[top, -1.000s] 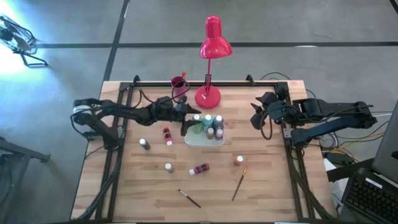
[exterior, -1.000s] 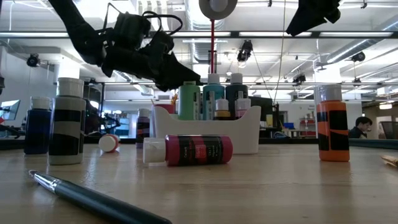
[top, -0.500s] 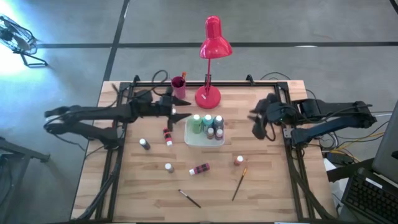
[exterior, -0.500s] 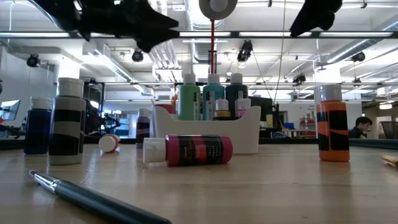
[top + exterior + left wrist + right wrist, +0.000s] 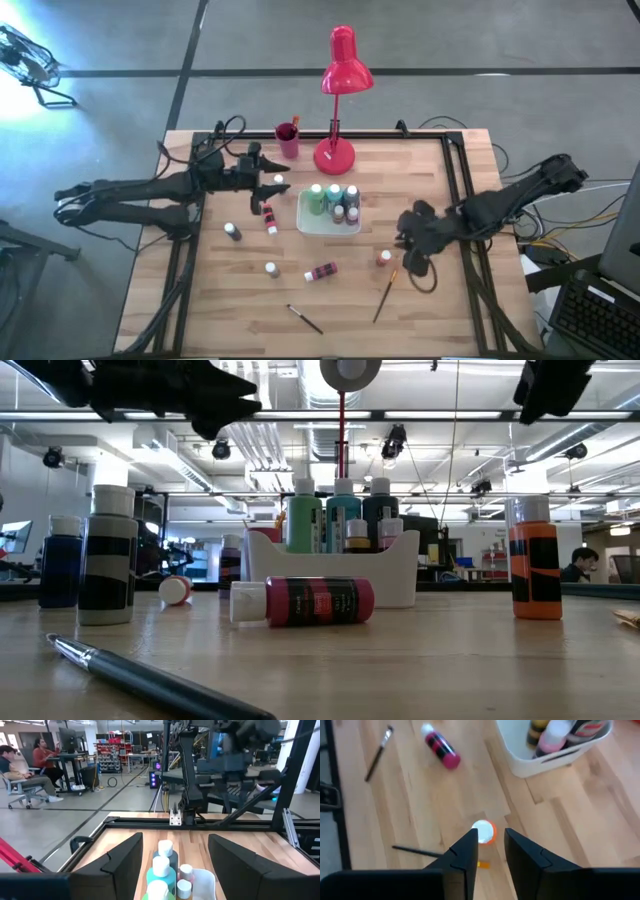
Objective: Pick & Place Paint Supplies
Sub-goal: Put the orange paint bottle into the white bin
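Right gripper (image 5: 408, 252) has swung down from the table's edge, fingers parted, above the upright orange bottle (image 5: 484, 831), the paintbrush beside it the likely next pick; left gripper (image 5: 272, 184), open and empty, has withdrawn from the tray (image 5: 303, 222).

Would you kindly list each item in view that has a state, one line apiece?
White rectangular tray: upright, holding several standing bottles.
Red bottle near the tray: lying down.
Red bottle near the table's middle: lying down.
Orange bottle: standing, capped.
Red desk lamp: upright.
Left gripper: open, empty, raised.
Right gripper: open, above the orange bottle.
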You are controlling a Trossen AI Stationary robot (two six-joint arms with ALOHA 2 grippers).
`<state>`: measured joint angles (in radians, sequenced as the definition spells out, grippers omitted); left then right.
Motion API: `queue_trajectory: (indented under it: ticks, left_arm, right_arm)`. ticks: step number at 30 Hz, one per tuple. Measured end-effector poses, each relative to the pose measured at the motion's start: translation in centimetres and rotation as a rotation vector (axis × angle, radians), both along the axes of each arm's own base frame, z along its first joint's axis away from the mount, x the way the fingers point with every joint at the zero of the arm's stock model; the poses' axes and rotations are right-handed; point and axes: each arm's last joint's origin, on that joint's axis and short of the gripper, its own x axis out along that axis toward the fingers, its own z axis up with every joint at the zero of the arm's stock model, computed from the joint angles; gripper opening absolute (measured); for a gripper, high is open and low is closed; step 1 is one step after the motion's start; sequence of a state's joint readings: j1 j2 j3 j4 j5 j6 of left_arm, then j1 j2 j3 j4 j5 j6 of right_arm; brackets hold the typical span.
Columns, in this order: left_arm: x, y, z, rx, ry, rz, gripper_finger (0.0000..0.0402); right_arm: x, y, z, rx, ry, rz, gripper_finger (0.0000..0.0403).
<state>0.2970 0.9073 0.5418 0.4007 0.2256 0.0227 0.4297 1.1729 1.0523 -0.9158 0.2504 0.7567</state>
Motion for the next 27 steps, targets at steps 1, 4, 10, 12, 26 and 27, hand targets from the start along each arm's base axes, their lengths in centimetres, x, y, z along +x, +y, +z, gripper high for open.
queue_trajectory:
  ticks: [1, 4, 10, 12, 26, 27]
  left_arm:
    - [-0.1, 0.0, -0.1, -0.001, 0.003, 0.000, 0.0231]
    - [0.0, 0.0, -0.4, -0.011, 0.015, 0.001, 0.0231]
    - [0.0, 0.0, -0.4, -0.018, 0.015, 0.002, 0.0231]
    - [0.0, 0.0, -0.4, -0.018, 0.015, 0.002, 0.0231]
    - [0.0, 0.0, -0.6, -0.023, 0.031, 0.002, 0.0231]
    - [0.1, 0.0, -0.6, -0.023, 0.032, 0.002, 0.0231]
  right_arm:
    - [0.3, 0.3, -0.4, -0.007, 0.017, 0.004, 0.0096]
    - [1.0, 0.6, -1.3, -0.015, 0.058, -0.010, 0.0111]
    - [2.0, 1.2, -2.6, 0.012, 0.120, -0.006, 0.0145]
    - [2.1, 1.3, -2.9, 0.015, 0.138, -0.014, 0.0156]
    - [-2.8, 6.3, -6.2, -0.059, -0.052, -0.209, 0.0206]
    - [-3.4, 6.4, -7.0, -0.058, -0.063, -0.238, 0.0208]
